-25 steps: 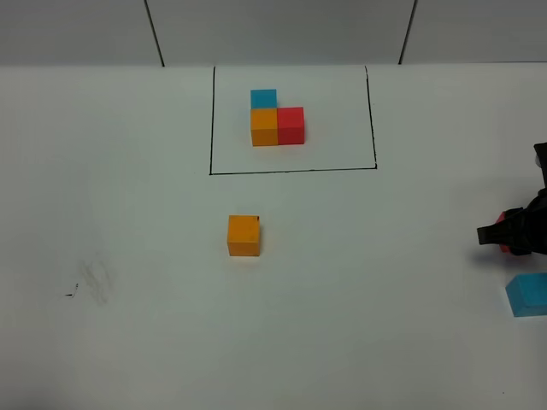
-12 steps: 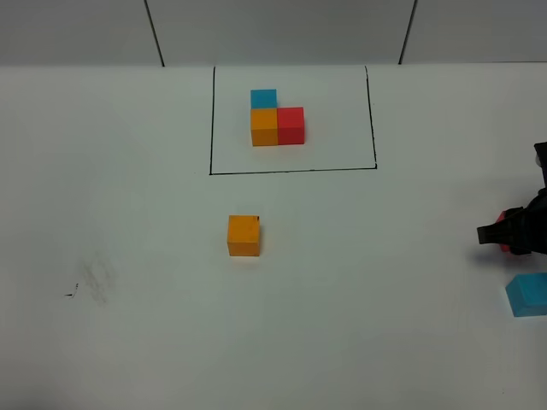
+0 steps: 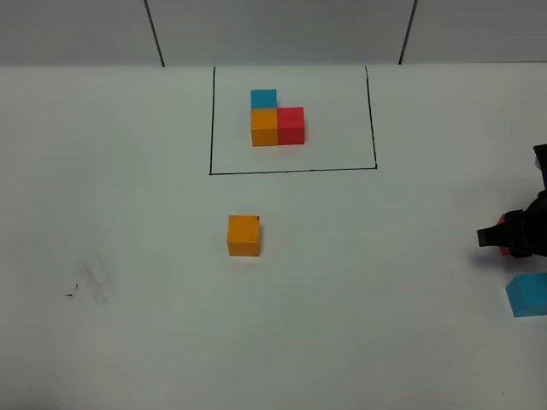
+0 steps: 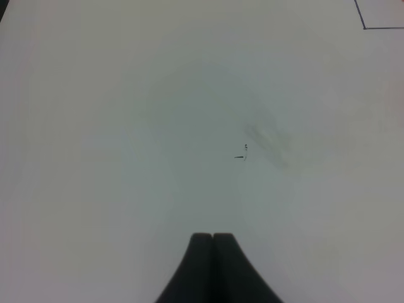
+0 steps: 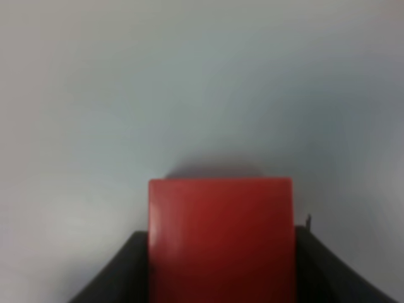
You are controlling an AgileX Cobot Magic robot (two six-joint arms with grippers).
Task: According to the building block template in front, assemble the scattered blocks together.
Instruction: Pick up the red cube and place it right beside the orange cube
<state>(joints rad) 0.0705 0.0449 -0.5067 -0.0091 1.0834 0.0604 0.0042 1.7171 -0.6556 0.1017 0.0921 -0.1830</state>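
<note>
The template (image 3: 276,118) is a sky-blue, orange and red cube cluster inside a black drawn rectangle at the back. A loose orange cube (image 3: 244,235) sits alone mid-table. A loose sky-blue cube (image 3: 527,295) lies at the right edge. My right gripper (image 3: 506,240) is at the right edge, just behind the sky-blue cube, shut on the loose red cube (image 5: 221,237), which fills the gap between its fingers in the right wrist view. My left gripper (image 4: 213,238) is shut and empty over bare table; it does not show in the high view.
The white table (image 3: 128,213) carries a faint smudge and small black mark (image 3: 85,286) at the left, also in the left wrist view (image 4: 245,151). A corner of the black outline (image 4: 365,26) shows there. A grey panelled wall runs along the back.
</note>
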